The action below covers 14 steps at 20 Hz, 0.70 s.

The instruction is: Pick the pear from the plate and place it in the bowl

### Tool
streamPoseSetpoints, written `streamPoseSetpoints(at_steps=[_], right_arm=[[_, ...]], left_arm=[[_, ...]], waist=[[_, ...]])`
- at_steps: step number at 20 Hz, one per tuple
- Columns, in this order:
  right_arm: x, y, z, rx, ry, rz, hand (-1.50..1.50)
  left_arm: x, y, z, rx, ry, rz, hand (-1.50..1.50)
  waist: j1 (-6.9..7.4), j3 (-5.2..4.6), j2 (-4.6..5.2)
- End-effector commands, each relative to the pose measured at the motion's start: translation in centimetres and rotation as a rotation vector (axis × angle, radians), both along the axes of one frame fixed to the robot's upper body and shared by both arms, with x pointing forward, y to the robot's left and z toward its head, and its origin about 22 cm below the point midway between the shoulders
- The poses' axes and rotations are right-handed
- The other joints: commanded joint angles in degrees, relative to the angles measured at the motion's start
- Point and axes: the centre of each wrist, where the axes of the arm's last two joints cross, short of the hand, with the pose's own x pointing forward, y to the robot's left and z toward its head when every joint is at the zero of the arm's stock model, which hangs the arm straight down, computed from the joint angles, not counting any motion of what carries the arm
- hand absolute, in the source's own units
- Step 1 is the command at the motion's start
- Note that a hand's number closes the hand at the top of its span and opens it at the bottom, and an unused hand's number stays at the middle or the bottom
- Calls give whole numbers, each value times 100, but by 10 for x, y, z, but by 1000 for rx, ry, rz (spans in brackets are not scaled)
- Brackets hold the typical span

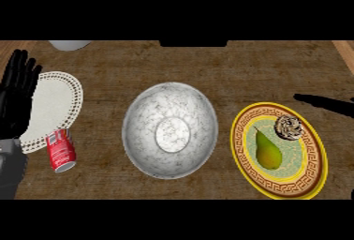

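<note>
Two hands show, neither touching anything yet. At nine o'clock the left hand [19, 101] rests at the edge, fingers straight and apart, upright over the rim of one white doily-edged plate [52, 110]. One red can [60, 151] lies on its side at about eight o'clock, touching that plate's lower edge. One grey marbled bowl [169, 130] sits at the middle of the table [207, 61], with nothing in it. One yellow-rimmed patterned plate [243, 154] lies at four o'clock, and on it rests the one pear [268, 151], stem toward twelve, with one small brown cupcake-like pastry [289, 127] just beside it toward one o'clock. The right hand [325, 103] enters at three o'clock, fingers straight, hovering above the plate's upper rim and apart from the pear.

By my reading the reach is only beginning. Next the right hand must drop toward five o'clock, close round the pear without knocking the pastry, then carry it toward nine into the bowl.

One pale object [69, 45] peeks in at eleven o'clock; I cannot tell what it is.
</note>
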Motion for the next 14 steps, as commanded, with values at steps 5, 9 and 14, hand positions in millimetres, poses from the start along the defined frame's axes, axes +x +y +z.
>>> streamPoseSetpoints(at_steps=[5,9,14], right_arm=[[6,21,-53,5,61,-17,-150],[21,13,-73,-36,68,-27,-150],[6,14,-79,-29,61,-30,-150]], left_arm=[[-19,-1,-11,-9,-3,0,0],[-7,4,-2,3,20,5,0],[-20,22,-17,-11,18,-6,0]], waist=[[5,1,-8],[3,2,0],[-28,-1,-10]])
